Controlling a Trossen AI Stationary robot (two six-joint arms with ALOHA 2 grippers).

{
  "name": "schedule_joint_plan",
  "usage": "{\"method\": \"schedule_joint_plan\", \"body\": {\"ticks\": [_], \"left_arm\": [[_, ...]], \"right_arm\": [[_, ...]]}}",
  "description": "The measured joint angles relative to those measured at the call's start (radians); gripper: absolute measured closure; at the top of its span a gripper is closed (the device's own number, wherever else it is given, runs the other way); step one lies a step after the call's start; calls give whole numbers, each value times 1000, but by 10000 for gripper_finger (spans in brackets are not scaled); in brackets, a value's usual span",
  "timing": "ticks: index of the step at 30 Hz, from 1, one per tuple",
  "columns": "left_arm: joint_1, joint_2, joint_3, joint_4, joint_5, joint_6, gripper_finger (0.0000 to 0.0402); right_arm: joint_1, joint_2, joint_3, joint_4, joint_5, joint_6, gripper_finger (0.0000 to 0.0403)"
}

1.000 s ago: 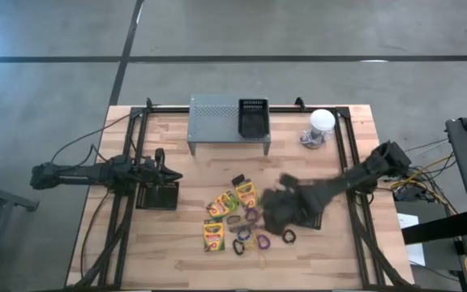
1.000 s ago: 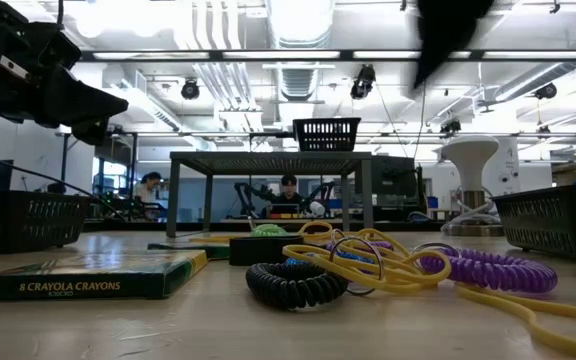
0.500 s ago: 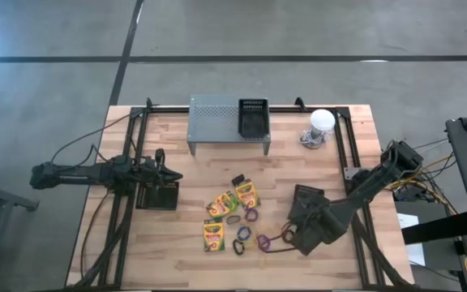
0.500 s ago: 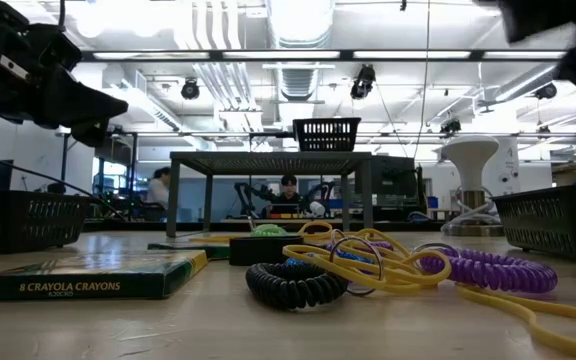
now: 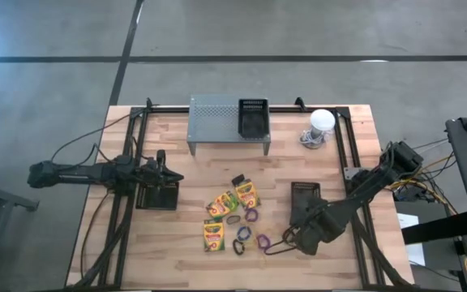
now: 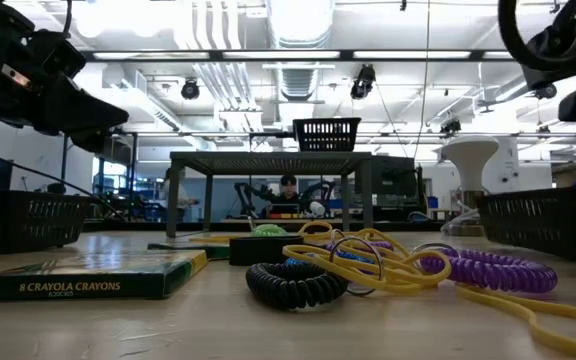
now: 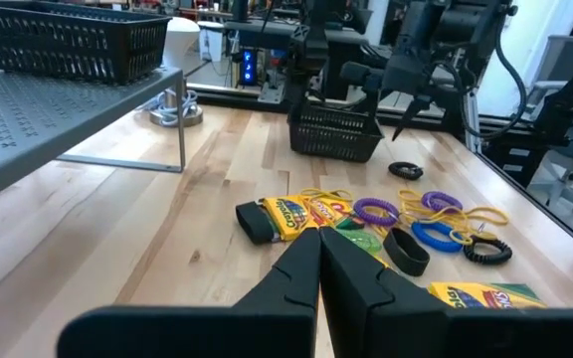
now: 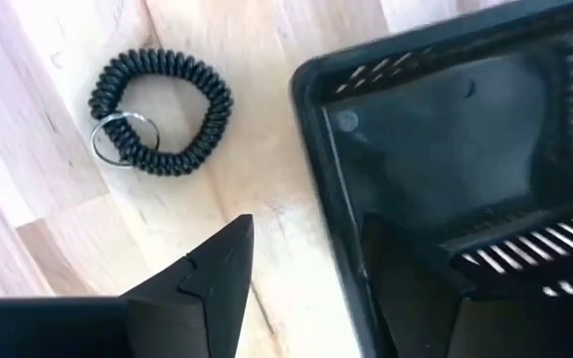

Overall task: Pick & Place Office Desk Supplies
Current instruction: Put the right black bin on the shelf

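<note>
Right now I see my right gripper [image 5: 305,235] low over the near right part of the wooden plank surface [image 5: 185,251]. One dark finger [image 8: 207,283] shows beside the rim of a black plastic mesh basket [image 8: 466,179]; whether it is spread or clenched, I cannot tell. Just beside that basket lies a black coiled loop [image 8: 162,109] with a small metal ring on it.

Toward the middle, the supplies sit in a loose cluster: flat yellow-and-green cardboard crayon boxes [image 5: 232,199], thin yellow rubber bands [image 6: 368,262], a purple coiled loop [image 6: 498,272] and a blue loop [image 7: 436,237], all resting on the bare wood.

My left gripper [image 7: 318,261] hangs at the left side of the surface above a second black basket [image 5: 157,195], its fingers pressed together on nothing.

Farther back stands a grey perforated metal stand [image 5: 217,120] with a small black basket [image 5: 253,118] on top, and a white dome-shaped object [image 5: 322,122] to its right.
</note>
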Motion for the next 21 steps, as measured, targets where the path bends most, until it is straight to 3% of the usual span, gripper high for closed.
{"method": "schedule_joint_plan", "body": {"ticks": [7, 14, 16, 21], "left_arm": [[0, 0, 0, 0, 0, 0, 387], [0, 0, 0, 0, 0, 0, 387], [0, 0, 0, 0, 0, 0, 387], [0, 0, 0, 0, 0, -1, 387]], "right_arm": [[-4, 8, -6, 1, -3, -10, 240], [-5, 8, 11, -5, -3, -10, 353], [-5, 8, 46, -12, -3, -13, 382], [-7, 8, 222, -31, 42, -30, 389]]}}
